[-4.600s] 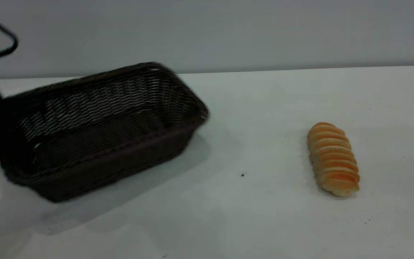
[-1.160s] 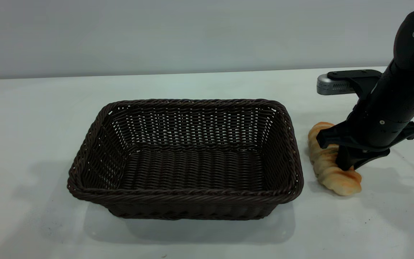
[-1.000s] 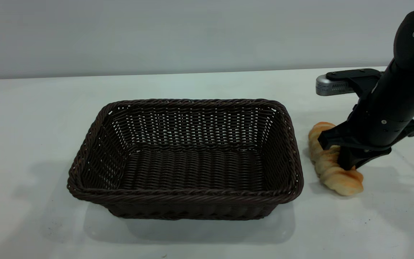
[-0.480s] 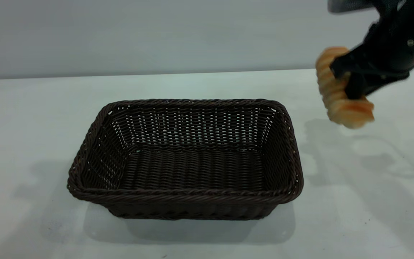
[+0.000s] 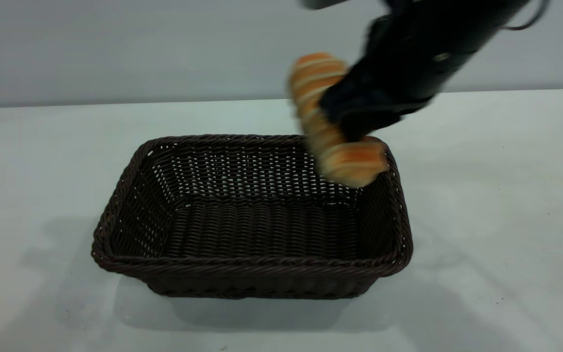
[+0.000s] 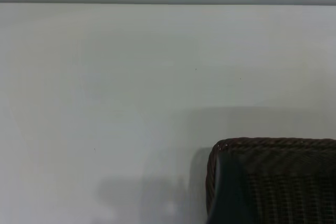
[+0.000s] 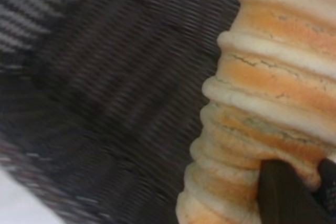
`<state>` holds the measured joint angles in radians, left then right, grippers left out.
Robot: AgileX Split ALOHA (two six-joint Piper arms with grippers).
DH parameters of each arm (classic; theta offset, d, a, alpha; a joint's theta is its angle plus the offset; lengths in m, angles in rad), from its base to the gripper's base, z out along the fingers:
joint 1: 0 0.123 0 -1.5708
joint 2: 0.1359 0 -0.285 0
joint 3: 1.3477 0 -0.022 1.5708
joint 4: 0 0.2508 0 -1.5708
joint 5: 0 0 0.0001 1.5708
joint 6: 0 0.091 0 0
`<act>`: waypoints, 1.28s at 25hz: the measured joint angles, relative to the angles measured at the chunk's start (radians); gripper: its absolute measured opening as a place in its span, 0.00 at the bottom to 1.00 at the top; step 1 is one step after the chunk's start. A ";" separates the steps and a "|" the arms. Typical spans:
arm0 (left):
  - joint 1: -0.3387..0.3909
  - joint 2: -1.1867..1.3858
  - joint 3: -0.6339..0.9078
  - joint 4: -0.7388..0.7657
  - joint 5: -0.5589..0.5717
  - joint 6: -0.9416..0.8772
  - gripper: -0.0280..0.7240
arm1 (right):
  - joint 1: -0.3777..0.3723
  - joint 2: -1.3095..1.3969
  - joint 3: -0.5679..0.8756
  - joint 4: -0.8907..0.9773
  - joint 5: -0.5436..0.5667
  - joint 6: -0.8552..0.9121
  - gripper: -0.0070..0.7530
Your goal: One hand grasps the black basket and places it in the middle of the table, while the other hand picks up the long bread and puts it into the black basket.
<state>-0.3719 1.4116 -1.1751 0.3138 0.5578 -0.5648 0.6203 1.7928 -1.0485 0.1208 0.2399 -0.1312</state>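
The black basket (image 5: 252, 264) stands upright in the middle of the white table (image 5: 496, 195), with nothing in it. My right gripper (image 5: 355, 124) is shut on the long bread (image 5: 350, 159) and holds it in the air, tilted, above the basket's far right corner. In the right wrist view the bread (image 7: 268, 82) fills the side, one black finger (image 7: 283, 192) presses on it, and the basket's weave (image 7: 105, 77) lies below. My left gripper is outside the exterior view. Its wrist view shows a basket corner (image 6: 283, 182) with a dark smooth shape (image 6: 228, 192) in front.
Bare white tabletop lies on every side of the basket, with a few tiny dark specks (image 5: 496, 302). A plain grey wall (image 5: 164, 49) runs behind the table's far edge.
My right gripper lifted the long bread off the table at the right and carried it left to above the basket's far right corner. The basket has moved from the left to the middle.
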 joint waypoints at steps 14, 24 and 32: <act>0.000 -0.295 0.001 0.035 0.187 0.103 0.77 | -0.021 0.063 0.000 -0.002 -0.032 -0.015 0.59; 0.000 -0.546 0.149 0.075 0.360 0.105 0.77 | -0.201 -0.157 0.001 -0.004 0.222 -0.015 0.54; 0.000 -0.775 0.331 0.068 0.367 0.166 0.77 | -0.211 -0.413 0.003 -0.024 0.491 -0.015 0.43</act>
<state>-0.3719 0.6371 -0.8439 0.3822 0.9247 -0.3986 0.4092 1.3798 -1.0456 0.0970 0.7305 -0.1464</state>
